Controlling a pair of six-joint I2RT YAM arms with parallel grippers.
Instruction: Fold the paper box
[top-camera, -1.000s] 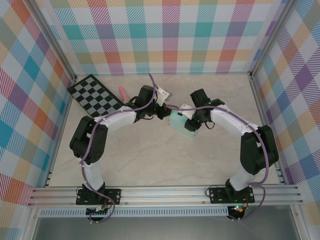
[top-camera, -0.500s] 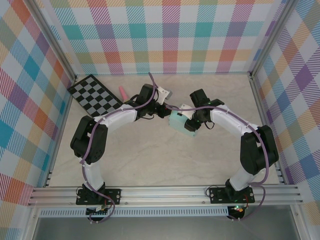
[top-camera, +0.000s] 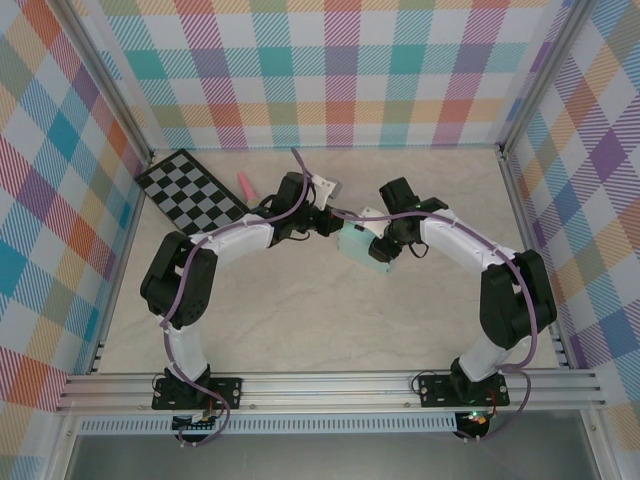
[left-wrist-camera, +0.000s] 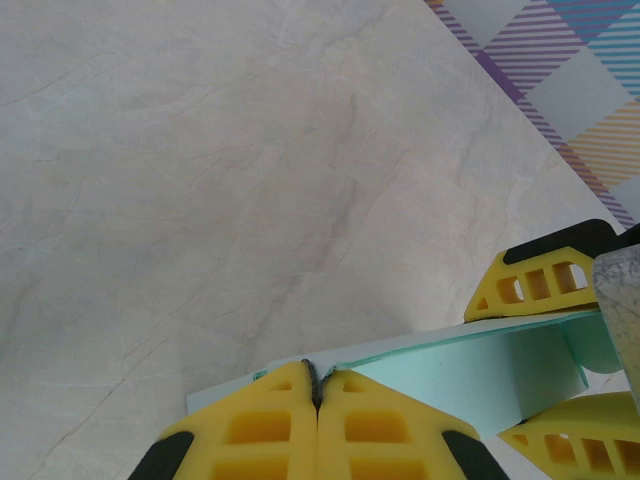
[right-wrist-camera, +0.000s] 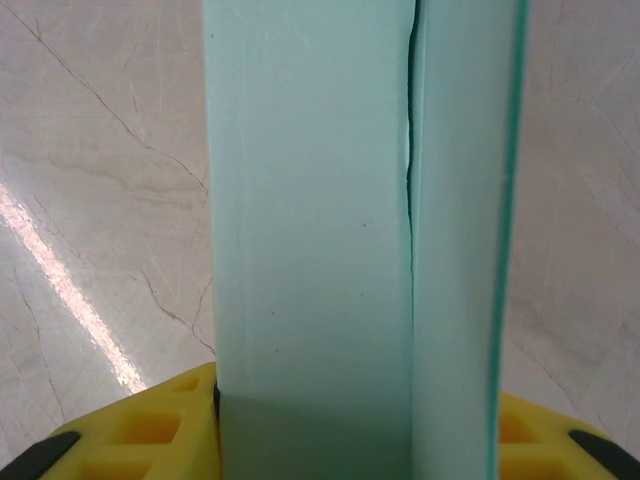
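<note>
Over the table (top-camera: 300, 330), both arms are barely shifting from a second ago, suggesting a fold being held rather than finished; the paper box (top-camera: 362, 246) is hanging mid-table, the right gripper (top-camera: 385, 243) clamping it half-spread, the left gripper (top-camera: 328, 220) pressing its fingers (left-wrist-camera: 260, 430) together at the box's edge

Marble-look table (top-camera: 300, 320) carries checkerboard (top-camera: 190, 190) and pink object (top-camera: 243, 183).

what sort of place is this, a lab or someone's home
Most likely a robot lab test cell: a marble-look table fenced by plaid walls, two arms bolted to an aluminium rail at its near edge, and a checkerboard in the far left corner.
</note>
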